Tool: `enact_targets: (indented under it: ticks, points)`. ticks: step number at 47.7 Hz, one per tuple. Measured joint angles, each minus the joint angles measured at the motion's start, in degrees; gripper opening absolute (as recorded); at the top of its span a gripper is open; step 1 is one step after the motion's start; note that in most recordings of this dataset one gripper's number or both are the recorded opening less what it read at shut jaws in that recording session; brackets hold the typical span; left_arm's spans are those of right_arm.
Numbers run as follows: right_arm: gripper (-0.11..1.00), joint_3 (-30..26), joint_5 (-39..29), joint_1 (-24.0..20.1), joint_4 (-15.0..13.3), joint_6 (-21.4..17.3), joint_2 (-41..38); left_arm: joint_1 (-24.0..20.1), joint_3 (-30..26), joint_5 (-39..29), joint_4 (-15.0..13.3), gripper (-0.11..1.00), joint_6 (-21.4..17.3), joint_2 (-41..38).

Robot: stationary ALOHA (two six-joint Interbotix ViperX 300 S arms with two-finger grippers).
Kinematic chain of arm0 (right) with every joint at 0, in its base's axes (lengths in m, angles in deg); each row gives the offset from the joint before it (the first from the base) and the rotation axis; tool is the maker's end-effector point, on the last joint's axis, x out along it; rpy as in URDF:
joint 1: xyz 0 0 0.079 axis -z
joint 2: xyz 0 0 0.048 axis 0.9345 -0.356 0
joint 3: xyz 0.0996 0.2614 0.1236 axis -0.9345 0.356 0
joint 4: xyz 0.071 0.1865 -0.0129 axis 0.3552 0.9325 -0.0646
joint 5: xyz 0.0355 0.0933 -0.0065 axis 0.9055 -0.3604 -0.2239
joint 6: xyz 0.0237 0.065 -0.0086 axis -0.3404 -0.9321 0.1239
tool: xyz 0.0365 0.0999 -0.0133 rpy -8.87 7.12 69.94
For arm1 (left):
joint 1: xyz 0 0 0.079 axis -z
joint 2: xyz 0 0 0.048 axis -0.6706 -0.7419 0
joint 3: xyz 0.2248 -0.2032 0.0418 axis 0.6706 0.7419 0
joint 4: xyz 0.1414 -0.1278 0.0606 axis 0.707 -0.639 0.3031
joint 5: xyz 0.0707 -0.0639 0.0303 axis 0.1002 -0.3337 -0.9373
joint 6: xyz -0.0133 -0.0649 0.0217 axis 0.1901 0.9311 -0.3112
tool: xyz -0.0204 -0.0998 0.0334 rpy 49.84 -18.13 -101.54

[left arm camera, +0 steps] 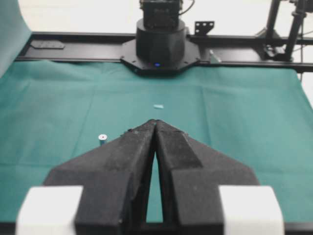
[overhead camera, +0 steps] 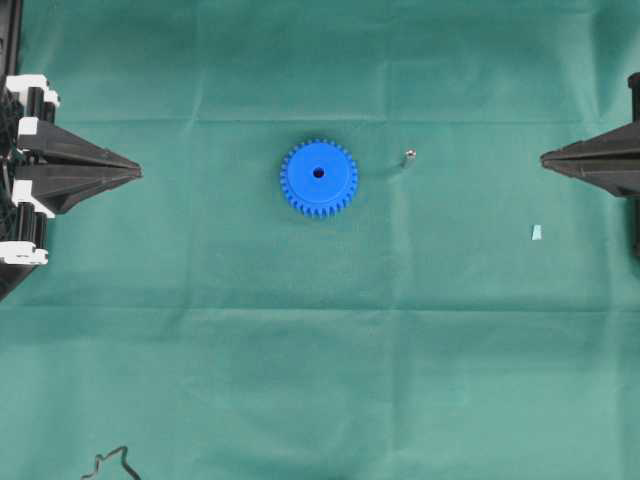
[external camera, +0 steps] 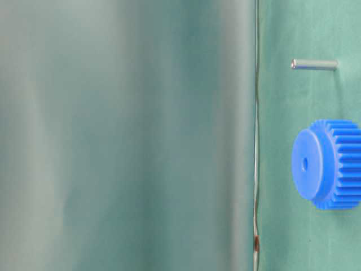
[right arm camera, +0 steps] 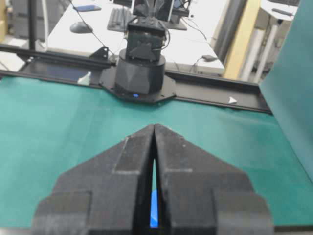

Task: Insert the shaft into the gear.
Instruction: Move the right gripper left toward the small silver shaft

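- A green cloth (overhead camera: 320,380) is covering the whole work surface, with faint fold creases running across it in the overhead view.
- The gear (overhead camera: 319,177) is lying flat near the middle of the cloth, its dark centre hole facing up.
- The shaft (overhead camera: 409,156) is standing upright on the cloth near the gear, apart from it, on the side toward the right gripper; the table-level view shows the shaft (external camera: 315,64) standing on end beside the gear (external camera: 330,165).
- A small pale-blue scrap of tape (overhead camera: 536,233) is lying on the cloth closer to the right arm.
- The left gripper (overhead camera: 138,172) is hovering at the left edge, well apart from both parts, its jaws pressed together and holding nothing; its wrist view confirms the tips (left arm camera: 155,122) are meeting.
- The right gripper (overhead camera: 544,157) is sitting at the right edge, jaws likewise pressed together and empty.
- A thin dark wire (overhead camera: 112,460) is curling at the cloth's near edge.
- Beyond the cloth, a black frame rail (right arm camera: 215,83) is bordering the table, and desks with a keyboard (right arm camera: 117,17) are showing behind.
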State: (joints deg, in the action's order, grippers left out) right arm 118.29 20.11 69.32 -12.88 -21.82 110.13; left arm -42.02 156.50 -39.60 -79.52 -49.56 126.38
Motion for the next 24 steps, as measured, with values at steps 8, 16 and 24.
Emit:
enact_targets:
  ticks: [8,16,24]
  points:
    - [0.02,-0.3,-0.6,0.0,0.1,0.3,0.0,0.1,-0.8,-1.7,0.7,0.0,0.2,-0.1]
    - [0.02,-1.1,-3.0,1.1,0.1,0.4,-0.8,0.1,-0.9,-1.8,0.8,0.0,0.2,-0.1]
    - [0.02,-2.3,-3.7,4.5,0.0,0.3,-4.8,0.1,-0.9,-1.8,0.8,0.0,0.2,-0.1]
